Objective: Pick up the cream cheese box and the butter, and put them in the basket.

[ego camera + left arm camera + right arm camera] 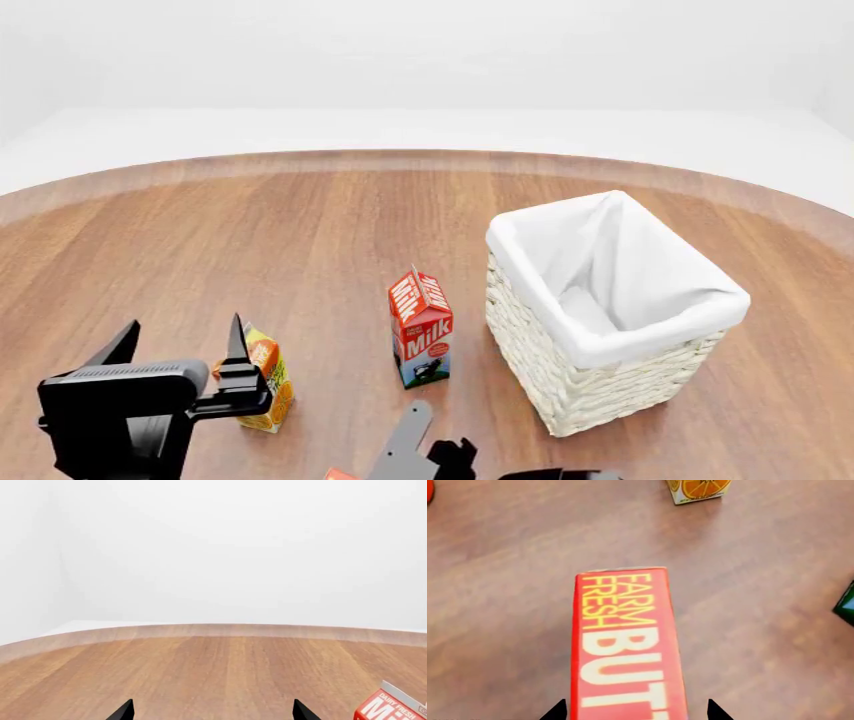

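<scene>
The butter (627,645), a red box with yellow "FARM FRESH BUTTER" lettering, lies on the wooden table. My right gripper (636,712) is open above it, one fingertip on each side of the box, with gaps showing. In the head view only a red corner of the butter (336,474) shows beside my right arm (414,445). My left gripper (183,345) is open and empty at the near left; its fingertips (123,711) frame bare table. The basket (607,380), pale wicker with a white liner, stands at the right. The cream cheese box is out of view.
A red-and-white milk carton (422,328) stands just left of the basket, and also shows in the left wrist view (393,707). An orange juice carton (263,385) stands right beside my left gripper, and also shows in the right wrist view (697,489). The round table edge (400,158) curves along the far side.
</scene>
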### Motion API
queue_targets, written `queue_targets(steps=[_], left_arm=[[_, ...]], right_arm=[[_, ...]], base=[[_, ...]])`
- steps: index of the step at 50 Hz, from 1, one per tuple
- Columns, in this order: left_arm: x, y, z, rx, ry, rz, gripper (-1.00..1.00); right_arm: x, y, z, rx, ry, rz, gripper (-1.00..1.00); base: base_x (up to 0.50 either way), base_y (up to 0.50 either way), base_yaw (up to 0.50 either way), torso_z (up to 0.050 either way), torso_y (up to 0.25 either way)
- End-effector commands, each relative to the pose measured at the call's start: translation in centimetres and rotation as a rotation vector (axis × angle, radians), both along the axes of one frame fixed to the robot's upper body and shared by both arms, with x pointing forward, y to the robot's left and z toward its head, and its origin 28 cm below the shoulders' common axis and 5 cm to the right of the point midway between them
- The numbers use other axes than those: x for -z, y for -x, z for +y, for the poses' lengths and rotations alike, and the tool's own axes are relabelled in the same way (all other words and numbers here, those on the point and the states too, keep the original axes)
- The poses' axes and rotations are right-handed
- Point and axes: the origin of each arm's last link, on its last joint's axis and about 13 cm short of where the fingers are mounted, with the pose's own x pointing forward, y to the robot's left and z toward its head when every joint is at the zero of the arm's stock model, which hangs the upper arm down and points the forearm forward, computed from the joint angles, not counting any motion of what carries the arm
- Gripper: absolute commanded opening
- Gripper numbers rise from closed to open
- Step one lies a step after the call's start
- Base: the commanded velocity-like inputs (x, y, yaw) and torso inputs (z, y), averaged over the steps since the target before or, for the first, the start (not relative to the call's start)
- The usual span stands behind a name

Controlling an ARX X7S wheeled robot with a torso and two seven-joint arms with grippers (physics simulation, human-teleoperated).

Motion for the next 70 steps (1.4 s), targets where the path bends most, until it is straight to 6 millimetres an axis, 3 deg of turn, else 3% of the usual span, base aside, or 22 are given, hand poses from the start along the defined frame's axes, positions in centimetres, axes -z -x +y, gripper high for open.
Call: queue_targets(steps=[1, 45, 46, 70], left_arm=[[0.0, 0.0, 0.0, 0.0, 0.001, 0.0, 1.0], [-0.1, 0.1, 0.0, -0.001, 0.003, 0.0, 1.0], [-0.1, 0.2, 0.0, 0.0, 0.003, 0.0, 1.0], [0.0, 0.0, 0.0, 0.001, 0.003, 0.001, 1.0]], right_arm=[[0.2, 0.2, 0.2, -0.01, 0.004, 0.006, 1.0], [2.5, 0.1, 0.0, 0.008, 0.036, 0.041, 1.0], [2.5, 0.1, 0.0, 0.01, 0.037, 0.026, -1.0], [-1.4, 0.4, -0.8, 0.068, -0.022, -0.079, -1.0]], base=[[0.0, 0.0, 0.0, 0.0, 0.0], [0.0, 0.0, 0.0, 0.0, 0.0], [0.0, 0.0, 0.0, 0.0, 0.0], [0.0, 0.0, 0.0, 0.0, 0.0]])
